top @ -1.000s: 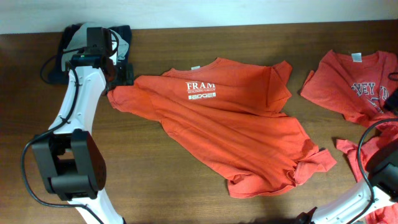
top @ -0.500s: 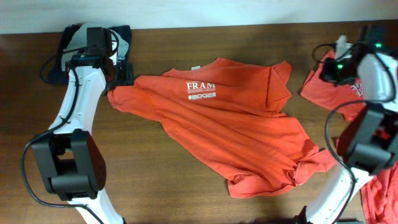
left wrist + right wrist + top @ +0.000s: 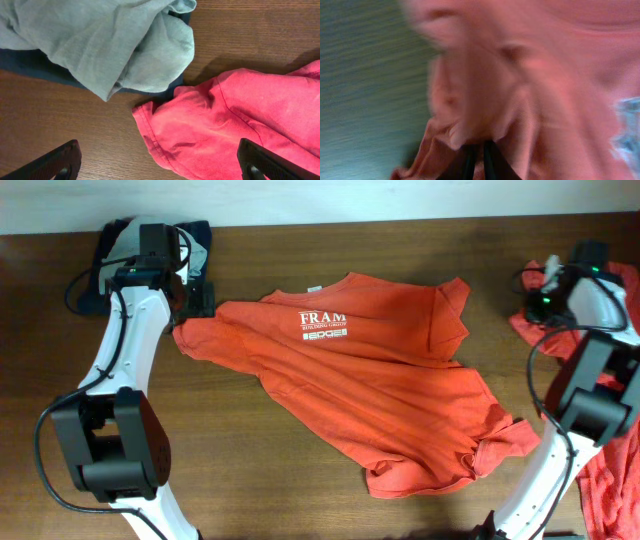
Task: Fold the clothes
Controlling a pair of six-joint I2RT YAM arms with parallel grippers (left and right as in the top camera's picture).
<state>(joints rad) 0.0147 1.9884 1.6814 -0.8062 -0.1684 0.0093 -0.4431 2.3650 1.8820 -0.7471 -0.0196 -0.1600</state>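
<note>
Lit evenly from above, soft shadow by the shirt (image 3: pixel 240 120); looked sharp at left wrist, motion-blurred at right wrist

Wooden table (image 3: pixel 280 470), orange T-shirt (image 3: pixel 390 380), red T-shirt (image 3: pixel 520 328)

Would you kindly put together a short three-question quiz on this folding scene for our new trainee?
1. True or false: the left gripper hangs open over a sleeve of the FRAM T-shirt.
2. What lies beside that sleeve? A) a grey cloth on a dark cloth; B) a white towel; C) a cardboard box.
3. Which gripper is at the second red T-shirt?

Key: 1 true. 2 A. 3 the right gripper, its fingers pinched together in the fabric.
</note>
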